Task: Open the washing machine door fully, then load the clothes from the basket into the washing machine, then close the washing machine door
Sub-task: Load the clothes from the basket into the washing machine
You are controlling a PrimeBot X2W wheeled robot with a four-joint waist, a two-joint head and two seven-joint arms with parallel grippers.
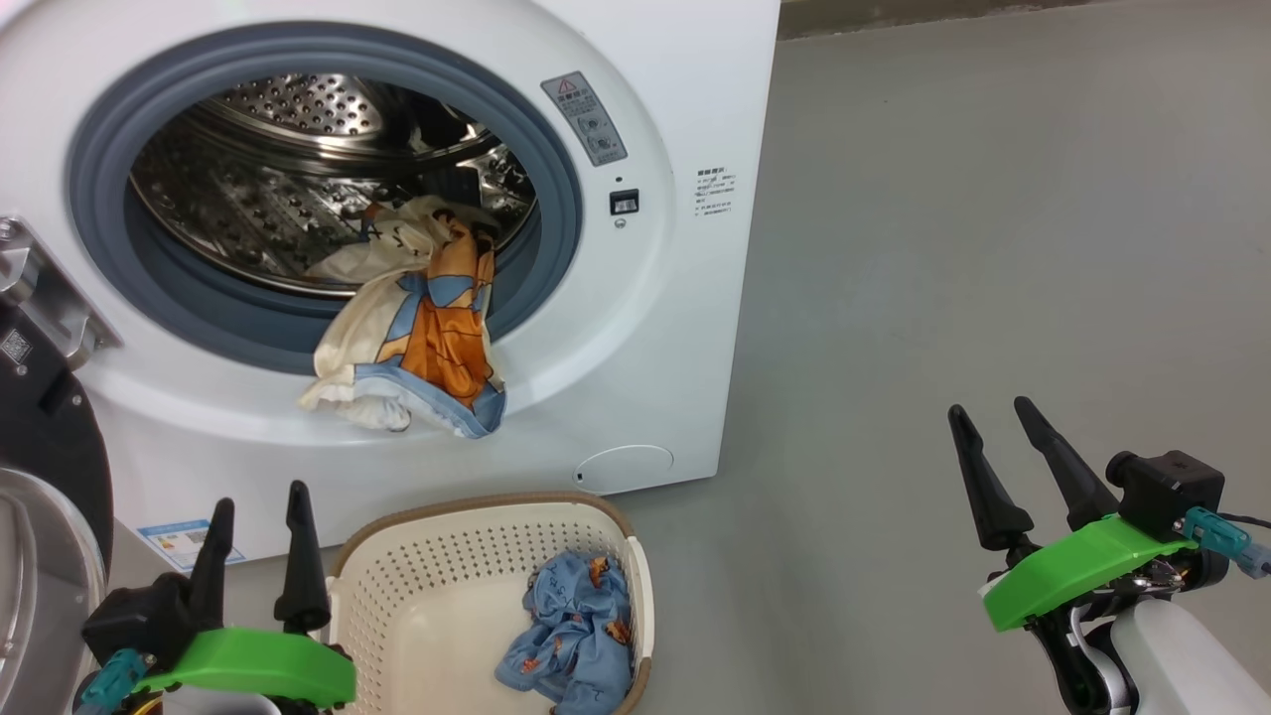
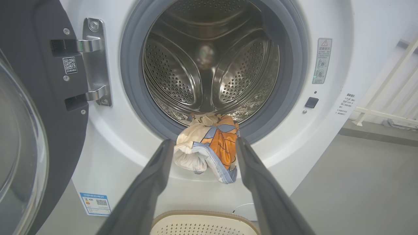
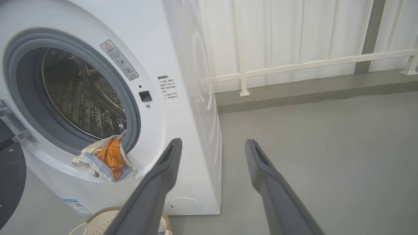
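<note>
The white washing machine [image 1: 685,119] stands with its door [image 1: 40,467] swung open at the left; the black rim and glass bowl [image 2: 19,137] show in the left wrist view. A cream and orange garment [image 1: 422,328] hangs over the grey seal, half out of the steel drum [image 2: 209,62]. A light blue printed garment [image 1: 576,626] lies in the cream basket [image 1: 417,556] on the floor below. My left gripper [image 1: 260,506] is open beside the basket's left rim, holding nothing. My right gripper [image 1: 993,417] is open over the bare floor, well right of the machine.
Grey floor [image 1: 993,199] stretches to the right of the machine. A white railing [image 3: 294,67] on a low kerb runs behind it. The open door takes up the space at the left.
</note>
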